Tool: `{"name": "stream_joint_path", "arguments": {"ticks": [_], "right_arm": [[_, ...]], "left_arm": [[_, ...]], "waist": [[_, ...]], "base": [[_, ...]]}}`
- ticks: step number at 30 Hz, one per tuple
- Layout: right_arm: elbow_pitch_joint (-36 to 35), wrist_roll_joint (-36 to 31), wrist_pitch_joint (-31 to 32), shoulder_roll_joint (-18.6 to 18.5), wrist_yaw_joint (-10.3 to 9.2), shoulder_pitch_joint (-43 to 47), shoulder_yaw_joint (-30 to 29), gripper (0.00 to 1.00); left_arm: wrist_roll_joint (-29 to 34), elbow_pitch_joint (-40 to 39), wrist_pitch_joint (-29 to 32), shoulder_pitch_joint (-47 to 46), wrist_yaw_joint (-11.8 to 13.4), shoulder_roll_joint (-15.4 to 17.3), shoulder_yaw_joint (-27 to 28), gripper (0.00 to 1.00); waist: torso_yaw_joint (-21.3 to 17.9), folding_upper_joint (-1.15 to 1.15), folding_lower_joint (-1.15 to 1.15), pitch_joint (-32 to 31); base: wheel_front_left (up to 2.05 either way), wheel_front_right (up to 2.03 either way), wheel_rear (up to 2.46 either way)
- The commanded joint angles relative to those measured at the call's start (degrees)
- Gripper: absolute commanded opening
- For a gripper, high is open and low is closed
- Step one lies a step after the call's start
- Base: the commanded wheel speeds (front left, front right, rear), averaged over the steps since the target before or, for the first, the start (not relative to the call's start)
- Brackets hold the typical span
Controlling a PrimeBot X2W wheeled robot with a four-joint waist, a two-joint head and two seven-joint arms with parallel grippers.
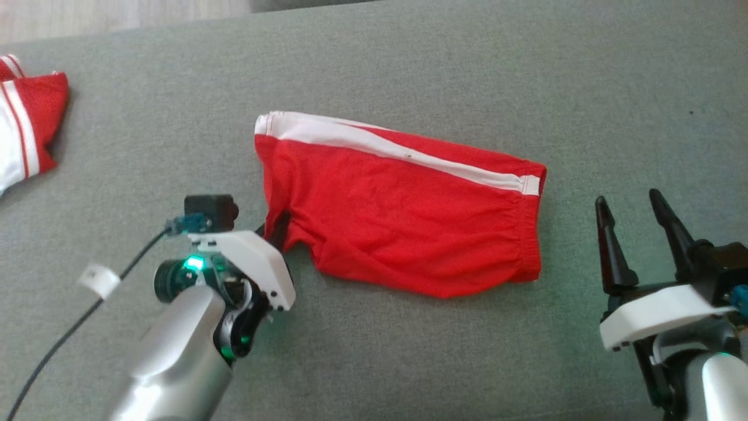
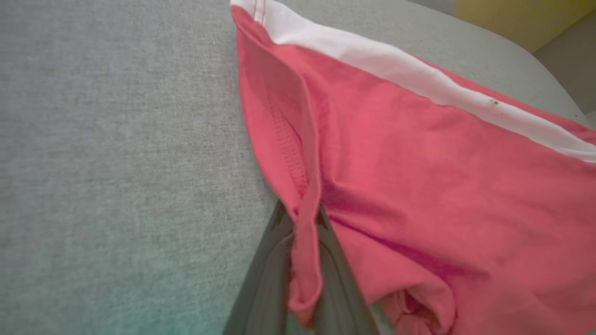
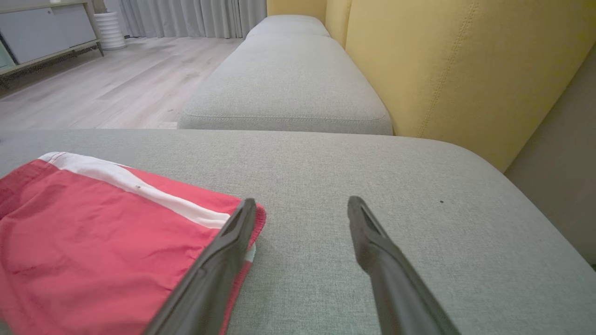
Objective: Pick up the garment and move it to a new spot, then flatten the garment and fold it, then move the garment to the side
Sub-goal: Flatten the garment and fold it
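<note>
Honestly, head view's showing the red shorts (image 1: 397, 216) lying flat on the grey cushion (image 1: 409, 362), left wrist view's showing the left gripper (image 2: 305, 260) pinching their light, floppy leg hem (image 2: 288, 153), and right wrist view's showing the right gripper (image 3: 302, 209) spread near the waistband (image 1: 529, 234), probably worth grabbing next.

left gripper (image 2: 305, 216) pinched closed; right gripper (image 1: 629, 202) spread apart.

Grey fabric cushion (image 1: 409, 362) with red shorts (image 1: 397, 216) mid-surface, another red-and-white garment (image 1: 29, 123) far left
</note>
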Motion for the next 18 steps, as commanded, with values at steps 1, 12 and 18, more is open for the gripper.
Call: {"name": "stream_joint_path", "arguments": {"ticks": [1,12,18], "right_arm": [[-1.94,0.26,-0.69,-0.28,-0.04,-0.08,0.61,1.0],[-1.53,-0.27,0.27,-0.28,-0.04,1.32,-3.66,1.0],[-1.33,-0.18,1.01,-0.28,-0.04,1.79,-4.01,1.0]], "left_arm": [[0.23,-1.7,-1.18,0.21,0.45,1.45,1.88,0.0],[-2.23,-10.84,-8.24,12.62,4.12,1.8,4.7,0.0],[-2.74,-15.64,-11.82,19.43,7.28,1.51,5.85,0.3]], "waist": [[0.54,0.0,0.0,-0.74],[5.38,0.0,0.0,-5.9],[6.69,0.0,0.0,-6.75]], "base": [[0.0,0.0,0.0],[0.0,0.0,0.0],[0.0,0.0,0.0]]}}
